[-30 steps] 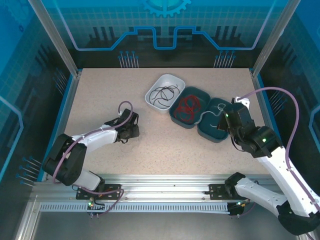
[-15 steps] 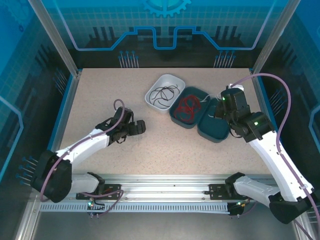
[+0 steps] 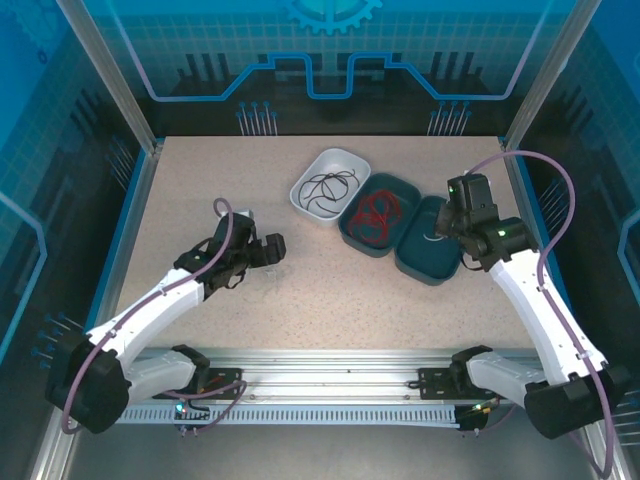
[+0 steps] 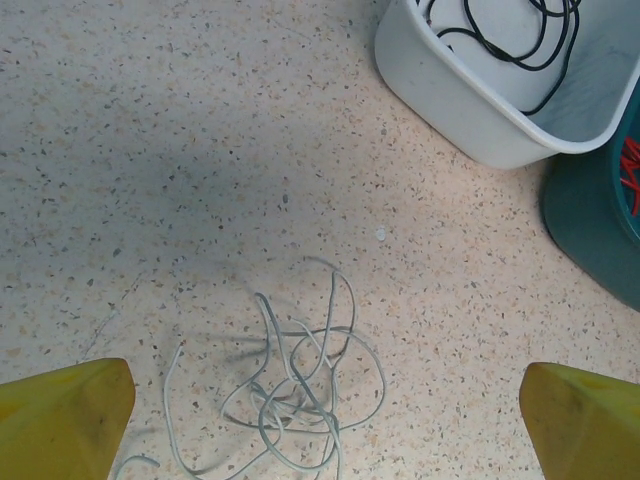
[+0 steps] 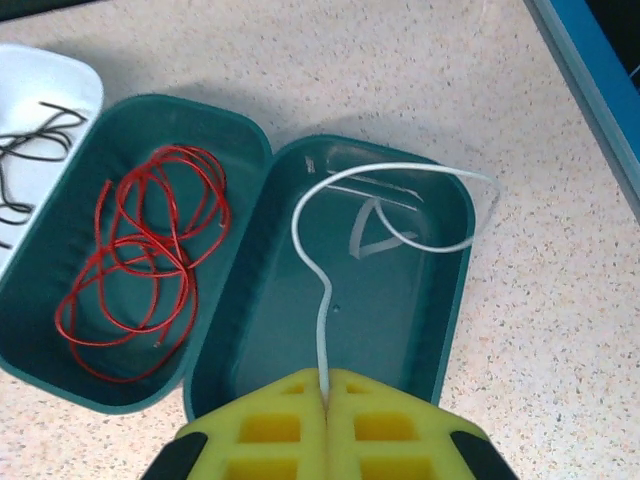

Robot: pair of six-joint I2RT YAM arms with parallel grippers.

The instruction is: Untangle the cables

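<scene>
- Plainly the sorting goes by colour: the black cable lies alone in the white tub and the red cable is coiled in the middle teal tub, each kept apart so they cannot knot together.
- The right gripper hangs over the near end of the right-hand teal tub, its yellow pads pressed together on one end of a white cable.
- The rest of that cable hangs in a loop above the tub, so from where I stand it looks like a lowering-in, the pinch kept until the whole length is inside the walls.
- The left gripper sits low over the open worktop, its pads spread wide with nothing held.
- Between those pads, on the worktop, lies a pale tangle of thin cable, several loops crossing one another, near the white tub but not touching it.
- My guess is that the wide spread is there to straddle the knot before picking out a strand. The crossings look close, so one pinch may lift more than one loop.
</scene>
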